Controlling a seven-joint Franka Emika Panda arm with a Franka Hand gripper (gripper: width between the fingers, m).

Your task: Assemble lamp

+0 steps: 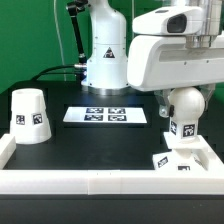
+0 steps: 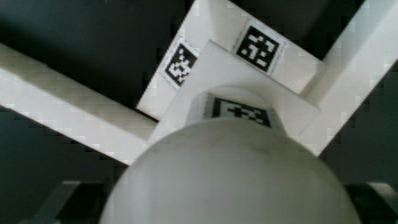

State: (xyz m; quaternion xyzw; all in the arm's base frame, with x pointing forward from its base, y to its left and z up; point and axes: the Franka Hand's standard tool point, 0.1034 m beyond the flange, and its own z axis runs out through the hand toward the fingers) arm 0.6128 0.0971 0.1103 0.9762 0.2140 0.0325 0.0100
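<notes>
White plastic bulb (image 1: 184,108), pinched in the gripper (image 1: 182,92), already stands in the base (image 1: 180,160) and is being twisted

Arm (image 1: 105,45) is glossy white plastic w/ smooth rounded shells, sitting on a flared conical base. Small dark triangular mark on the base shell's front. Dark seams & joint gaps betw. segments. Black cable runs down behind it. Boxy white wrist housing (image 1: 170,55) w/ a grey lower edge.
</notes>
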